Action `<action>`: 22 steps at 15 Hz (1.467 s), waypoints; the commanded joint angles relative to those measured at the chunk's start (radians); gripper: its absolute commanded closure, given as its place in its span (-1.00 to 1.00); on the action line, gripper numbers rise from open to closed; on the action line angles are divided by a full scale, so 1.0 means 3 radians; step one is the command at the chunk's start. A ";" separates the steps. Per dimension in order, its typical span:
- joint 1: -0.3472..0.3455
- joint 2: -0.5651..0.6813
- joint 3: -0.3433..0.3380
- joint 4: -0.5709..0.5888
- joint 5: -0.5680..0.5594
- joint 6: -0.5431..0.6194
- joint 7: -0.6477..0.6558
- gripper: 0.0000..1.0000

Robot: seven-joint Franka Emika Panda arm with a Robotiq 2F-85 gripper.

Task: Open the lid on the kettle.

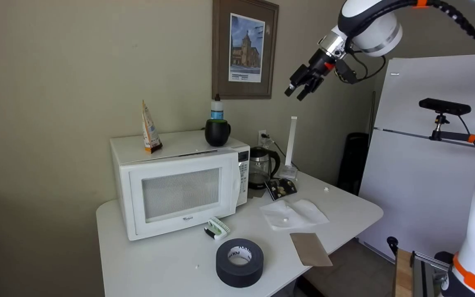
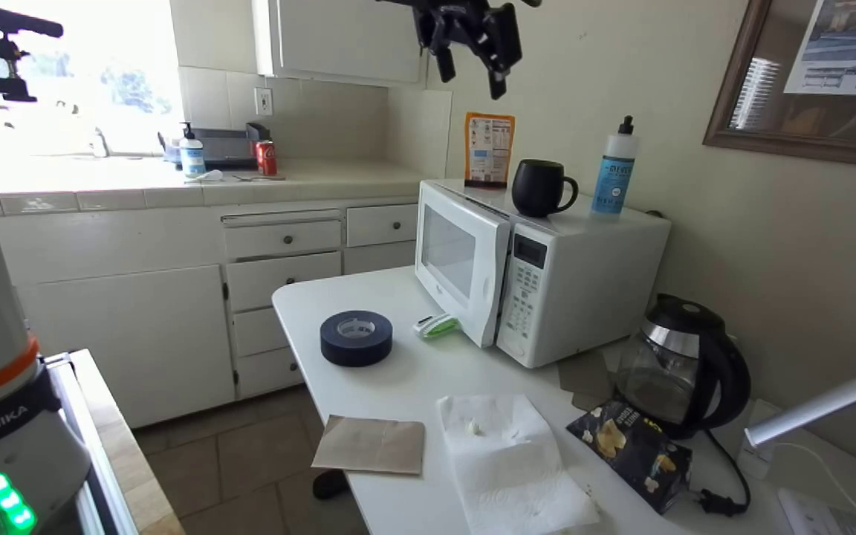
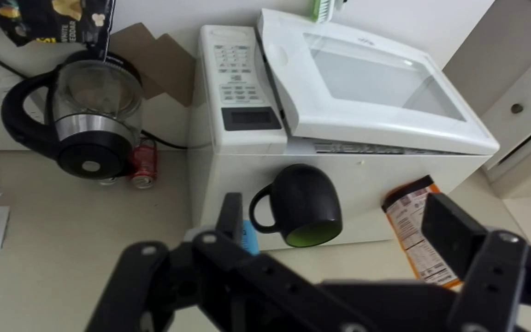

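A low swing could knock the mug (image 3: 304, 203) ahead of the pincer (image 1: 295, 94) — spread, gripping nothing. Off-centre pressure on the lid (image 2: 688, 310) might tip the kettle (image 2: 666, 370), well below the pincer, left in the wrist view. Below too, microwave (image 2: 595, 286) and black bag (image 2: 632, 449) crowd the kettle — narrowing the approach.

Kettle (image 1: 259, 167) partly behind microwave (image 1: 182, 192), pincer (image 2: 472, 83) top cropped
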 commanded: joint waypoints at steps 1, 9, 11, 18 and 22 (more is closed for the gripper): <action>0.0073 0.0753 -0.0284 0.0589 0.0420 0.0089 -0.0441 -1.00; -0.0529 0.1528 -0.0051 0.1192 0.0991 0.0073 -0.0861 -1.00; -0.0670 0.1722 0.0006 0.1350 0.1032 0.0069 -0.0892 -1.00; -0.0707 0.1793 0.0041 0.1442 0.1035 0.0059 -0.0892 -1.00; -0.0779 0.1993 0.0150 0.1564 0.1088 0.0174 -0.0828 -1.00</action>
